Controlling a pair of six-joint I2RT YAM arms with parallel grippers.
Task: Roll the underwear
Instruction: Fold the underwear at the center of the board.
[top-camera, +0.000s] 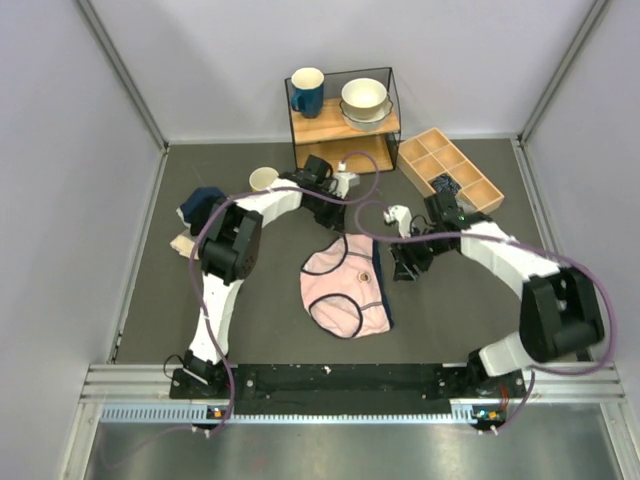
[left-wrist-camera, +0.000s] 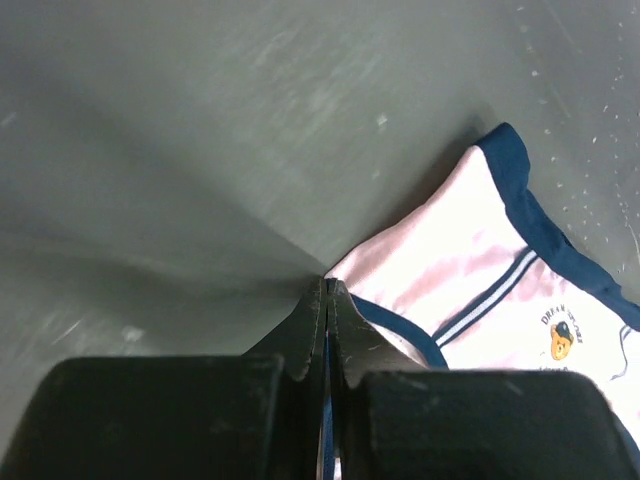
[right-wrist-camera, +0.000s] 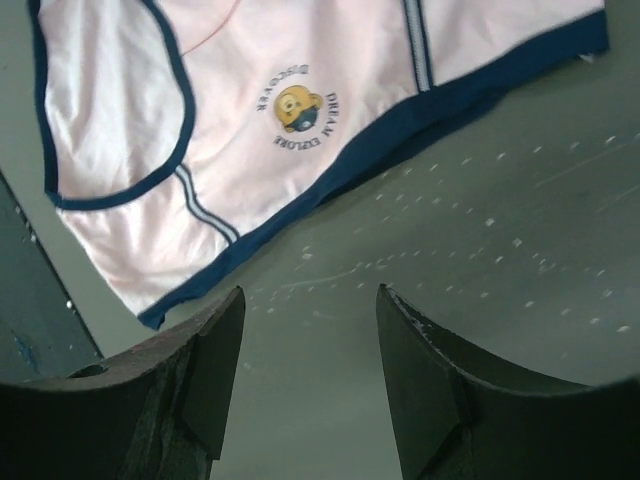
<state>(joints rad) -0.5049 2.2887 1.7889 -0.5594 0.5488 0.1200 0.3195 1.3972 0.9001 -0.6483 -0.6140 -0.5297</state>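
Jaws on the left gripper (left-wrist-camera: 327, 285) are pressed tight together right at the far corner of the underwear (top-camera: 342, 285). A sliver of navy edging shows between the fingers, so I take it the corner is pinched rather than merely touched. The underwear lies flat near the middle of the table (top-camera: 270, 325), between the two arms, with its small bear print (right-wrist-camera: 300, 108) facing up. Its broad navy waistband (right-wrist-camera: 400, 145) runs far-to-near along the side facing the right arm. The right gripper (right-wrist-camera: 310, 300) hangs low over bare table just beside that waistband, jaws apart and holding nothing, the band lying just ahead of its fingertips.

The coming move turns, I'd say, on this: the cloth stretches away from the left jaws toward the near edge. A roll started from that pinched corner would therefore travel toward the robot's bases, along the waistband. The left arm is the one on the cloth. The right is near enough to catch the waistband and even out the roll. A pull from one corner alone could skew it.
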